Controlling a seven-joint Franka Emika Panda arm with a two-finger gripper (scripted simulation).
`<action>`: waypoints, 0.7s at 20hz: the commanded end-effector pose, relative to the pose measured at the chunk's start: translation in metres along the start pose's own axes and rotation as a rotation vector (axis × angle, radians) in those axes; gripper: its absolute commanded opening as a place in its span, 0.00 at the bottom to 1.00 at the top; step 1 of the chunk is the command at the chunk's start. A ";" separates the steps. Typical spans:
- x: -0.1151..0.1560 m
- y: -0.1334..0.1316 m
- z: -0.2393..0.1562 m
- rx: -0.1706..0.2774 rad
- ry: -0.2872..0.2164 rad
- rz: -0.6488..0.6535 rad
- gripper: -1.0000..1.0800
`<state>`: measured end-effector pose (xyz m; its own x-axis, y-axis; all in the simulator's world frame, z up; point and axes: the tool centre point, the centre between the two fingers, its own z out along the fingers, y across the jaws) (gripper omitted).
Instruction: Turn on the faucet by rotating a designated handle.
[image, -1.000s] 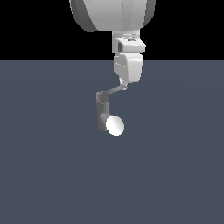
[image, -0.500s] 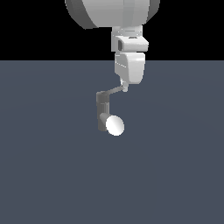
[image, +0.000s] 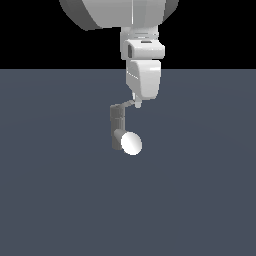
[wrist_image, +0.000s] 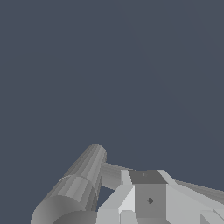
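The faucet (image: 117, 125) is a small dark grey upright post, and its short spout ends in a white round disc (image: 131, 144). The handle (image: 127, 105), a thin light grey bar, sticks out from the top cap toward the exterior view's right. My gripper (image: 137, 103) hangs straight down from the arm, its fingertips together in one narrow tip touching the handle's outer end. It is shut and holds nothing. In the wrist view the faucet's grey cylinder (wrist_image: 81, 186) lies close by, the handle (wrist_image: 113, 174) runs behind a finger (wrist_image: 148, 199).
A flat dark blue-grey floor (image: 200, 200) spreads all around the faucet. The large light grey arm (image: 120, 12) fills the upper middle of the exterior view, above the faucet.
My gripper has shifted slightly toward the exterior view's left, and the handle's outer end has swung a little with it. The faucet post and disc stay put.
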<state>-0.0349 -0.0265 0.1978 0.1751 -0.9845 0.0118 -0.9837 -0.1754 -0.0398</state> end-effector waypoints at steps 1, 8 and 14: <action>-0.006 0.002 0.001 -0.003 -0.001 -0.001 0.00; -0.047 0.013 0.009 -0.023 -0.007 -0.004 0.00; -0.078 0.021 0.014 -0.038 -0.011 -0.006 0.00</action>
<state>-0.0548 0.0182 0.1977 0.1365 -0.9906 0.0104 -0.9898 -0.1368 -0.0390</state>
